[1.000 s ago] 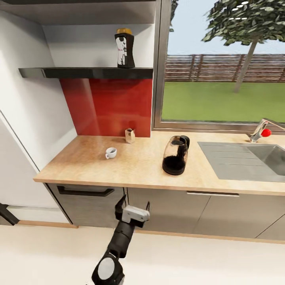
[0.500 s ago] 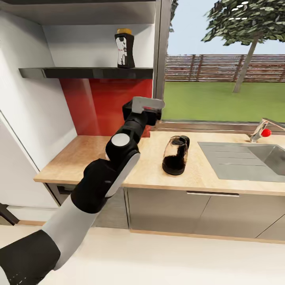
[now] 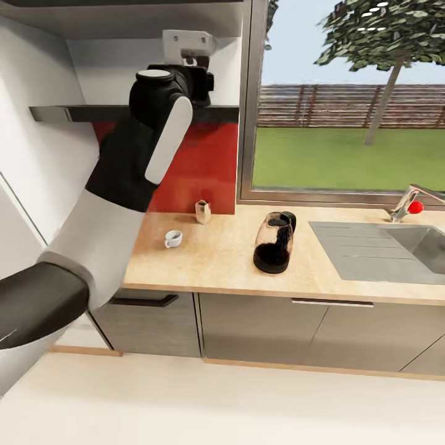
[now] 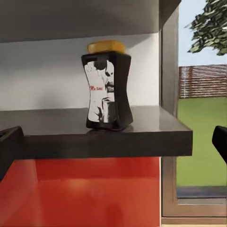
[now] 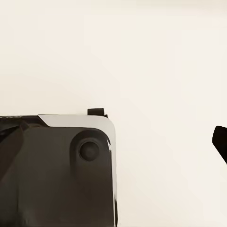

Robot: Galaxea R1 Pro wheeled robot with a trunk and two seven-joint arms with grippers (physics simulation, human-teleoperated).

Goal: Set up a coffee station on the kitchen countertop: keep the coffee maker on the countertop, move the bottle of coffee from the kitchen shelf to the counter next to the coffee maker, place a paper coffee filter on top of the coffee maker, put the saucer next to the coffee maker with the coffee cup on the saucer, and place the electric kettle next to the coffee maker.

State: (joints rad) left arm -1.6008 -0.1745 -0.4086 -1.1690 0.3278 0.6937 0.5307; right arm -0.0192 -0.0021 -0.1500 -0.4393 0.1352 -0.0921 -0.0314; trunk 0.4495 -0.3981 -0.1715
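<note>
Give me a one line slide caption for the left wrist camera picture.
Left wrist view: open left gripper faces the bottle of coffee standing upright on the black kitchen shelf.

bottle of coffee [image 4: 107, 86]: glossy dark body, matt yellow lid | shelf [image 4: 94, 137]: glossy black | backsplash [image 3: 198, 167]: glossy red | surface [image 3: 216, 259]: matt speckled beige | electric kettle [image 3: 274, 243]: tinted glass, black plastic | sink [image 3: 383, 250]: brushed metal

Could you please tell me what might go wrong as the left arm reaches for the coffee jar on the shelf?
The jar is tall, narrow-waisted and near the shelf edge, so a bump from the open left hand could tip it off. It would probably fall towards the cup and the coffee maker below. The raised arm also blocks the head view of the jar.
</note>
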